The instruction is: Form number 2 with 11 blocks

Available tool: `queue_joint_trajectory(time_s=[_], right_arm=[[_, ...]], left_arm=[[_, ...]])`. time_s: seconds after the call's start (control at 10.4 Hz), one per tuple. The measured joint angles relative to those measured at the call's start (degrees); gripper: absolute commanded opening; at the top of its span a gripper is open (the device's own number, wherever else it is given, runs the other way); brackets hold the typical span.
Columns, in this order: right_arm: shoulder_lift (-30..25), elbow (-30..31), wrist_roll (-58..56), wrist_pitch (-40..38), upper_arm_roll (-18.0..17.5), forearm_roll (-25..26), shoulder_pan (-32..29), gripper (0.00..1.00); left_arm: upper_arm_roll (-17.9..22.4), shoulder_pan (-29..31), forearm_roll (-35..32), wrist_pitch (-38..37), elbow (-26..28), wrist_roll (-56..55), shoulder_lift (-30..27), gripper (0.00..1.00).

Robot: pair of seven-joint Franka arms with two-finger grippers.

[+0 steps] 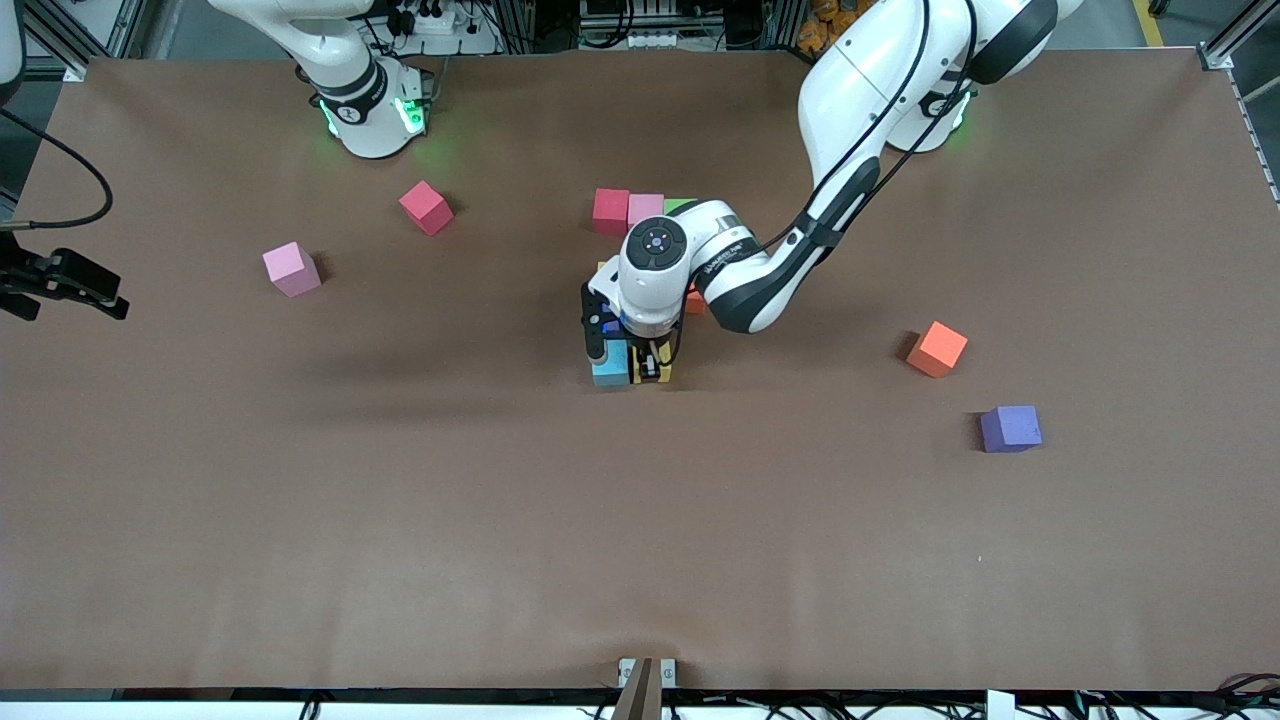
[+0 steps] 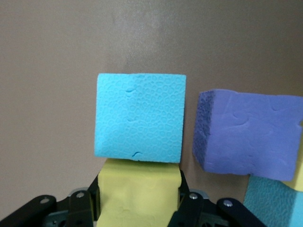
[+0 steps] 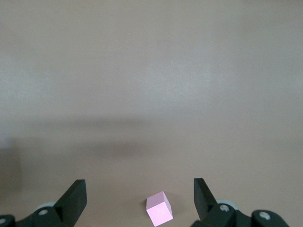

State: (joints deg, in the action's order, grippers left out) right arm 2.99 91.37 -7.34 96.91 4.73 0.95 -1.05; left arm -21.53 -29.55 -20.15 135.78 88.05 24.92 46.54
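- Left gripper [image 1: 648, 368] is down at the middle of the desk [image 1: 500, 520], jaws clenched on a yellow block [image 2: 140, 189].
- That yellow block sits touching a light blue block [image 2: 139, 120]; in the front view the pair is the end of the cluster nearest the camera.
- Left wrist view also shows a purple block [image 2: 246, 135] just beside the light blue one, plus corners of another light blue block and another yellow one.
- Far end of the cluster from the front camera: red block [image 1: 610, 210], pink block [image 1: 646, 208] and green block [image 1: 680, 205] in a touching row. The arm hides the middle of the cluster.
- Loose blocks toward the right arm's end: a 2nd red block [image 1: 426, 207] and a 2nd pink block [image 1: 291, 269].
- Loose blocks toward the left arm's end: orange block [image 1: 937, 348] and a 2nd purple block [image 1: 1010, 428].
- Right gripper [image 3: 140, 198] waits above the desk, jaws released, the loose pink block below it.
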Motion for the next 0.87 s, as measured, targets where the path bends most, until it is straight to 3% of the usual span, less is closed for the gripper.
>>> queue_joint_trajectory(time_s=[0.39,0.48,0.67,0.87], right_arm=[[0.47,0.00,-0.97,0.00,-0.09,0.20,0.08,1.00],[0.63,0.00,-1.06,0.00,-0.12,0.20,0.14,1.00],[1.28,0.02,-1.09,-0.02,-0.17,0.20,0.80,1.00],[1.63,0.02,-1.35,-0.24,-0.27,0.20,0.94,1.00]], left_arm=[[0.02,-0.26,0.00,-0.17,-0.94,0.01,0.64,0.58],[0.03,-0.31,0.00,-0.18,-1.02,0.01,0.71,0.63],[0.03,-0.33,0.00,-0.23,-1.11,0.01,0.82,1.00],[0.05,-0.33,0.00,-0.23,-1.14,0.01,1.09,1.00]])
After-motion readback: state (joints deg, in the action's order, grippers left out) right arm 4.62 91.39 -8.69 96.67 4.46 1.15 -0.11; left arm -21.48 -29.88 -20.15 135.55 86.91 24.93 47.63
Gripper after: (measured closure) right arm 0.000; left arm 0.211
